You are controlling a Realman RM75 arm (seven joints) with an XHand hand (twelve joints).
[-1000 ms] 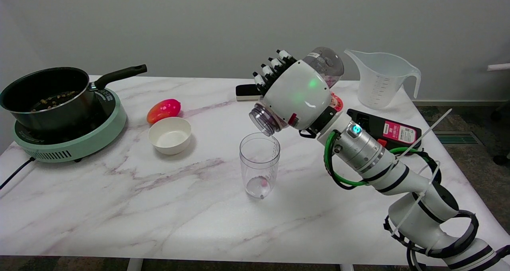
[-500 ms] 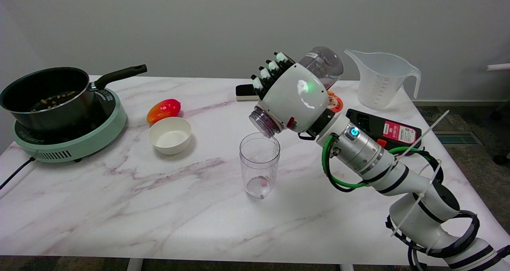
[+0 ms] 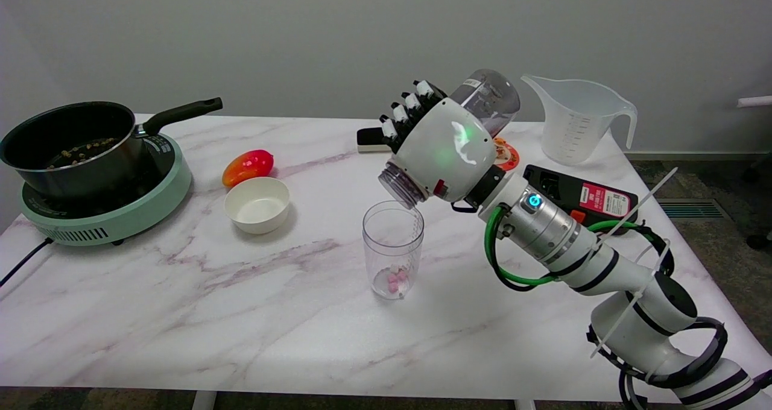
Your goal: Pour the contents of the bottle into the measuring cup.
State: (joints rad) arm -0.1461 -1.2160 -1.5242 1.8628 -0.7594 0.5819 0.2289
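1. At the far left of the frame I saw a black saucepan (image 3: 66, 138) sitting on a green hotplate (image 3: 105, 208), its handle pointing toward the right, with small brown bits in its bottom.
2. Right of that, on the marble counter (image 3: 181, 313), a red-orange pepper (image 3: 248, 166) lay just behind a small white bowl (image 3: 257, 204).
3. Near the middle of the frame the clear measuring cup (image 3: 392, 250) stood upright on the counter, with a few pink pieces lying at its bottom.
4. Just above and to the right of the cup's rim I had the bottle (image 3: 487, 99) tilted, its open mouth down-left over the cup and its base raised toward the upper right.
5. My robot hand (image 3: 443, 151) was clamped around the bottle's middle, fingers (image 3: 403, 113) wrapped over the far side; the arm came in from the lower right of the frame.
6. Behind the hand, a small dark flat object (image 3: 369, 139) lay on the counter; I could not tell what it was.
7. Further right, a black device with a red label (image 3: 588, 198) lay on the counter, partly behind the wrist.
8. At the upper right a large translucent jug (image 3: 576, 120) stood upright near the counter's far edge.
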